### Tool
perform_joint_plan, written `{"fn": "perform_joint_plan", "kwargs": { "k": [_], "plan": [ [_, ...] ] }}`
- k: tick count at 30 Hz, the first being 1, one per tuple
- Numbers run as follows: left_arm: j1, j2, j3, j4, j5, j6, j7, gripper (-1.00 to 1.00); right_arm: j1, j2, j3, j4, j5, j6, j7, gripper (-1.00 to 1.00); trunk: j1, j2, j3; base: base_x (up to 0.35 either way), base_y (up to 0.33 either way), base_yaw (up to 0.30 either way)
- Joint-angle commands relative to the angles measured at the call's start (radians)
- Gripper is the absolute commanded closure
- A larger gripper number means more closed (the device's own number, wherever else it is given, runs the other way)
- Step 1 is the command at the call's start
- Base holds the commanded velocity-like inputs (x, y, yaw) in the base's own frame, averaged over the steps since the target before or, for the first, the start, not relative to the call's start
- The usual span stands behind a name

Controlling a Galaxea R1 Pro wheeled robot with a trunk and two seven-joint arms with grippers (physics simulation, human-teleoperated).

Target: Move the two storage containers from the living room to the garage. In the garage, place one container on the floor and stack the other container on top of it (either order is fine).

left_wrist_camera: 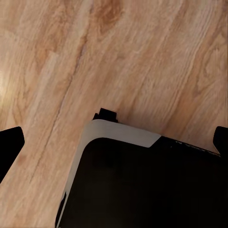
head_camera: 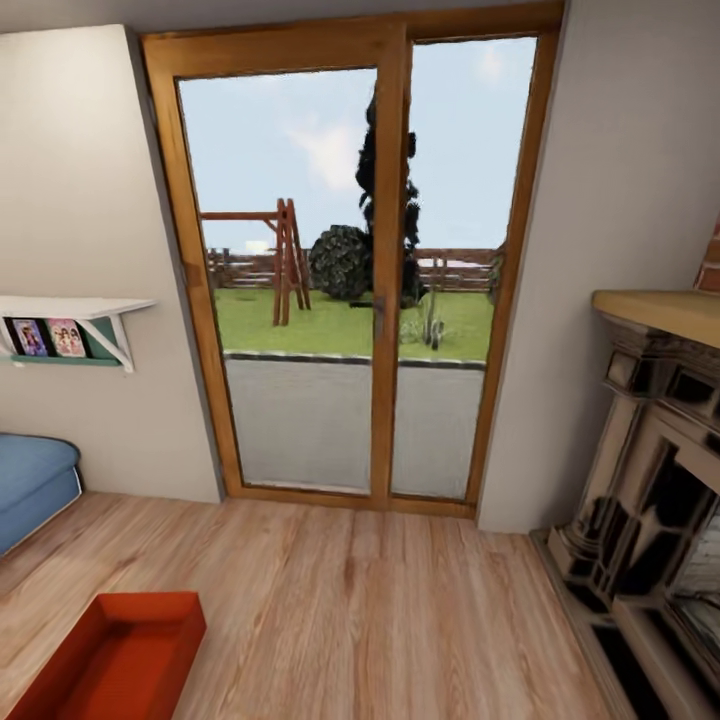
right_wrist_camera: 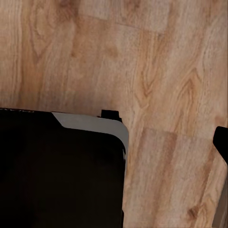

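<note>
Living room, fetching step: one red container (head_camera: 110, 655) sits on the wood floor (head_camera: 380, 610) at lower left, ungrasped — the next move calls for approaching it. Jaws' state: left open, right cannot tell.

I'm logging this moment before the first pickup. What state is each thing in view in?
storage container: on the wood floor, open-topped, empty, not gripped.
glass double door: shut.
left tool: open, empty, hanging over the floor.
right tool: one fingertip visible, state unclear.
fireplace: unlit.
</note>
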Motion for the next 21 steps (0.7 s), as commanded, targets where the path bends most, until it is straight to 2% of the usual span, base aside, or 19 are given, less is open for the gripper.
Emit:
{"fn": "perform_joint_plan", "kwargs": {
  "k": [1,13,21],
  "plan": [
    [-0.001,0.0,-0.009,0.0,0.007,-0.001,0.003,-1.0,-0.001,0.0,0.009,0.003,-0.01,-0.006,-0.001,-1.0,0.001,-0.001,-0.002,0.32,0.0,0.267],
    [-0.001,-0.001,-0.009,0.0,0.007,-0.002,0.003,-1.0,-0.002,0.0,0.009,0.003,-0.011,-0.005,-0.009,-1.0,0.001,-0.001,-0.002,0.32,-0.008,0.278],
    [-0.001,-0.002,-0.009,0.0,0.007,-0.008,0.003,-1.0,-0.002,0.001,0.009,0.003,-0.011,-0.004,-0.012,-1.0,0.001,-0.001,-0.002,0.259,-0.159,0.279]
  ]
}}
